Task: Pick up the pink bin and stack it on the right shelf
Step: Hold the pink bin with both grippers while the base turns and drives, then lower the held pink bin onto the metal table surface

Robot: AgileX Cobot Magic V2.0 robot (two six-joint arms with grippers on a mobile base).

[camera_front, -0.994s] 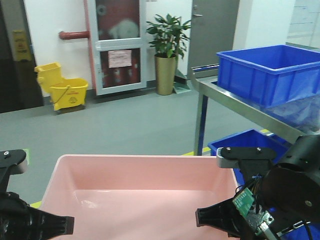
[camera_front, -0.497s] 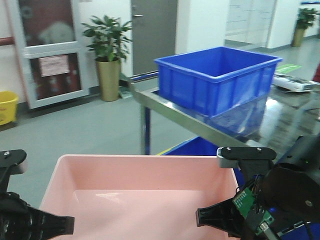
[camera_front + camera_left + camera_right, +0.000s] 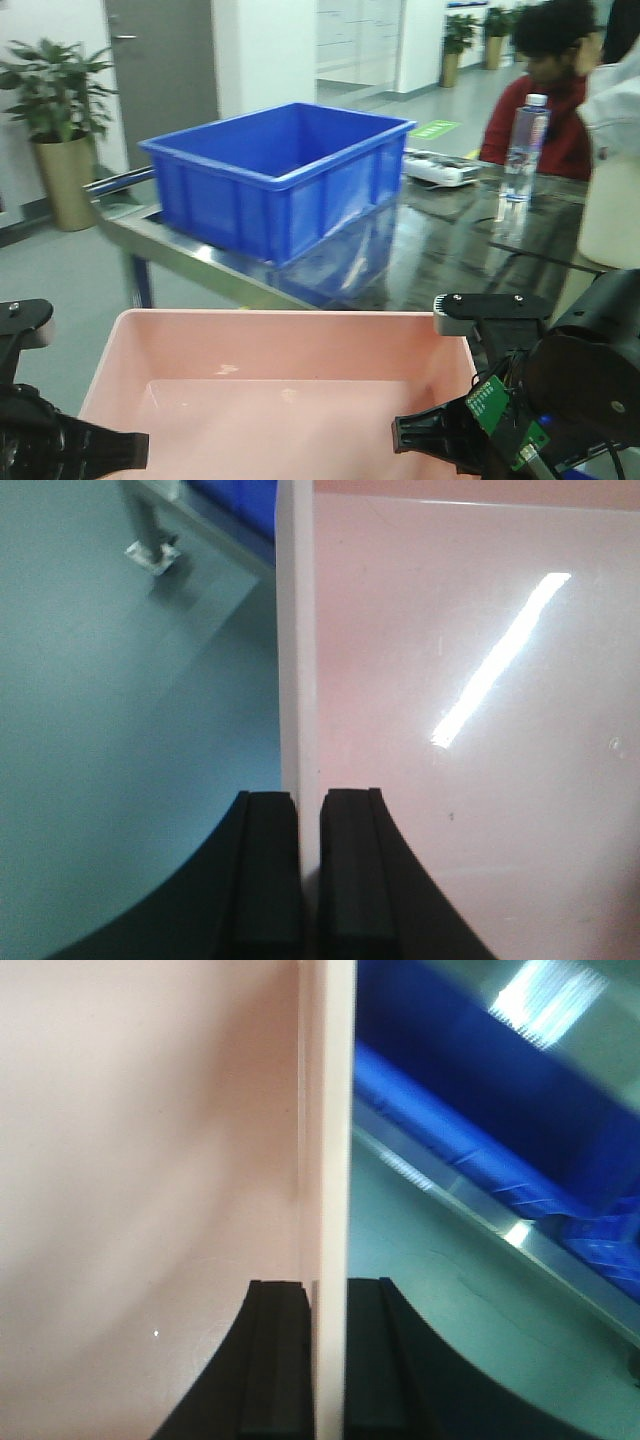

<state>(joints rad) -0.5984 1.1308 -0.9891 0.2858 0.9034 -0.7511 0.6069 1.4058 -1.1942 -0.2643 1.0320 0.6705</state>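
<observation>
The pink bin (image 3: 280, 320) is held up in front of me, wide and shallow, with nothing in it. My left gripper (image 3: 125, 450) is shut on its left rim; in the left wrist view the black pads of that gripper (image 3: 310, 798) pinch the pale rim (image 3: 297, 630). My right gripper (image 3: 405, 435) is shut on the right rim, and the right wrist view shows the gripper's (image 3: 325, 1285) pads on either side of the bin wall (image 3: 325, 1110). Beyond the bin lies the right shelf (image 3: 470, 235), dark and glossy.
A blue crate (image 3: 280, 170) stands on the left end of the shelf. A water bottle (image 3: 522, 145) and a white power strip (image 3: 440, 168) lie further back. A person in red (image 3: 540, 95) sits behind it. A potted plant (image 3: 55, 110) stands far left.
The whole view has swung to the right: the blue crate and shelf slid from the right edge to the middle. Both grippers keep the same hold on the pink bin.
</observation>
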